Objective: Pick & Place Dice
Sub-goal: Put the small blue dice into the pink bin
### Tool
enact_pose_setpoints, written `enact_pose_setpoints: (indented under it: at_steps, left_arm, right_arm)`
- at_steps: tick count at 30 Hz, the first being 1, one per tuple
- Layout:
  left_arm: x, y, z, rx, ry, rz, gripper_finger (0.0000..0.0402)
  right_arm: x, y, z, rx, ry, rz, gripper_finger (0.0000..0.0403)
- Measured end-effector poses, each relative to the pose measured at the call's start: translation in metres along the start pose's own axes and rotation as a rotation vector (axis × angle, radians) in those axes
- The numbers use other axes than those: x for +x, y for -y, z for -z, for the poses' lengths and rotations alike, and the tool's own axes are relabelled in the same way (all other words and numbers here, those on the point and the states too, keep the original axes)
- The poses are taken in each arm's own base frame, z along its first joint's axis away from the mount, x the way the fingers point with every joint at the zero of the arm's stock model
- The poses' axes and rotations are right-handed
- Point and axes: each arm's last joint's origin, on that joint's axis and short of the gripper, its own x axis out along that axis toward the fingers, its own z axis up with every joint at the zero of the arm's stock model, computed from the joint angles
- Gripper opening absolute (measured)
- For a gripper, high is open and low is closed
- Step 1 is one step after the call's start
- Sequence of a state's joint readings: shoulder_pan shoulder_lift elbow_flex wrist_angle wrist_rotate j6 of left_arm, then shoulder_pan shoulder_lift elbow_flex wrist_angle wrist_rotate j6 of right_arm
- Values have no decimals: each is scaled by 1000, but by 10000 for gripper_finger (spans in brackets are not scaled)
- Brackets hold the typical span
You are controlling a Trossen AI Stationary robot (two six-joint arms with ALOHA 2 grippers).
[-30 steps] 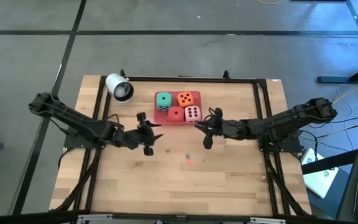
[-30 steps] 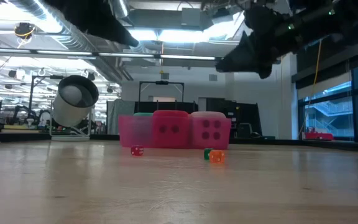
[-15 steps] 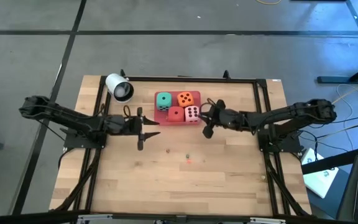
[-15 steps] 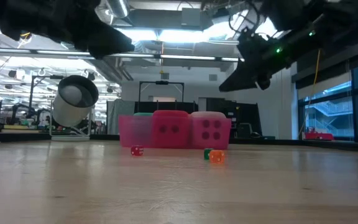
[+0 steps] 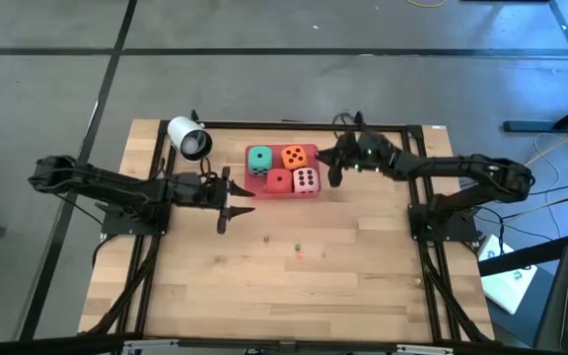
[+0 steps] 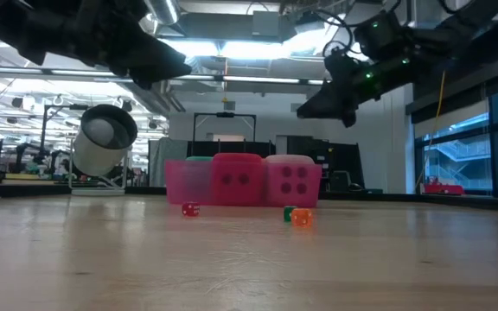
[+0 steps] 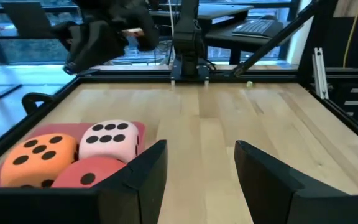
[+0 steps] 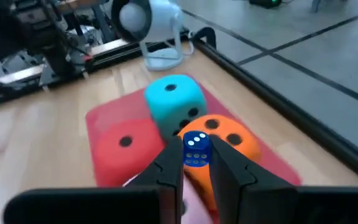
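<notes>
Holding a tiny blue die with white pips (image 8: 196,150) pinched between its fingers, your right gripper (image 5: 329,164) has swung from the open boards to just right of the flat pink tray (image 5: 252,182), above its far edge; you look ready to drop it there; the four soft dice sit packed on the tray: teal-green cube (image 5: 259,159), orange cube (image 5: 295,156), red cube (image 5: 279,181), pale pink cube (image 5: 306,179); your left gripper (image 5: 226,198) has drawn back left of the tray, fingers apart, grasping nothing; small coloured dice (image 6: 294,216) lie on the near boards.
</notes>
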State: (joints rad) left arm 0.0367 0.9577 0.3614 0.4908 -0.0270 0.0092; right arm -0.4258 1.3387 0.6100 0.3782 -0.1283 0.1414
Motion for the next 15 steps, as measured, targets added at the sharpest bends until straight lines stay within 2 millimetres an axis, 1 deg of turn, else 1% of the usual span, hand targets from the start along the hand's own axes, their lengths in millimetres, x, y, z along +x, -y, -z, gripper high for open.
enact_pose_setpoints:
  at_steps: [4,9,12,15]
  left_arm:
    - [0,-5,0,-9,-1,-20,182]
    - [0,-9,0,-11,-1,-37,182]
    - [0,-9,2,-6,-21,-36,182]
    - [0,-9,5,-4,-48,-36,182]
  right_arm:
    - [7,13,-19,-27,-115,16,52]
    - [26,20,-39,-114,-270,30,52]
    - [40,25,-45,-145,-344,32,52]
    - [55,31,-40,-155,-434,47,52]
